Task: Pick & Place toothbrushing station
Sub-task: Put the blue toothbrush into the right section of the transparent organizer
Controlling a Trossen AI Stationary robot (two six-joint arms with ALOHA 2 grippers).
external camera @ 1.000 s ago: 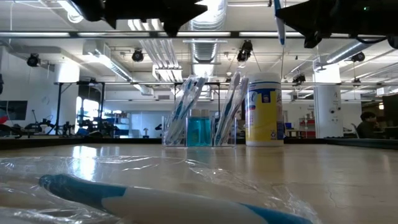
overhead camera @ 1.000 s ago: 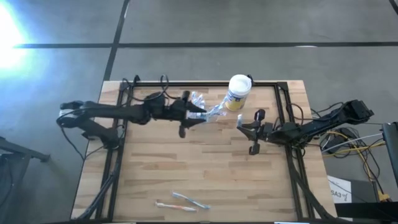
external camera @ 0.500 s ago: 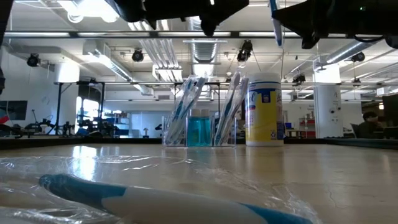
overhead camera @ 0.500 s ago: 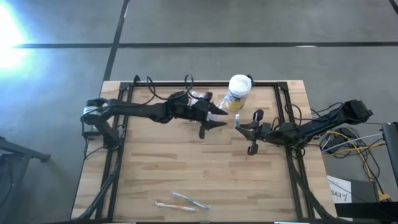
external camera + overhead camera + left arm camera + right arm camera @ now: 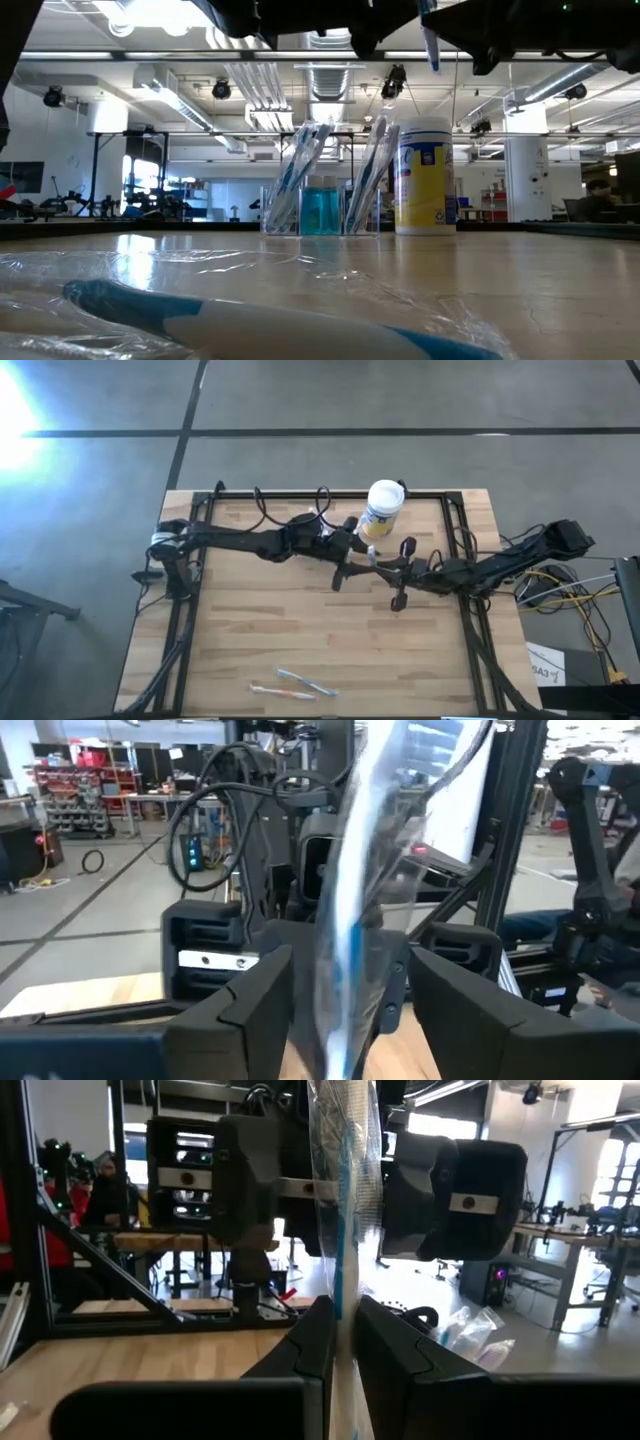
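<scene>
Above the table's middle, seen from overhead, the left gripper (image 5: 352,563) meets the right gripper (image 5: 385,568). At table level, the clear holder (image 5: 322,212) stands beside the white canister (image 5: 424,176) near the far edge. Left wrist: fingers spread around a wrapped toothbrush (image 5: 350,920). Right wrist: fingers clenched on it. Slippery wrap could spoil the handover.

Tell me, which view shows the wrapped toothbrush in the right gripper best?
The right wrist view: the wrapped toothbrush stands upright in the right gripper. The left wrist view also shows it; the low view, only its tip; the high view hardly shows it.
</scene>
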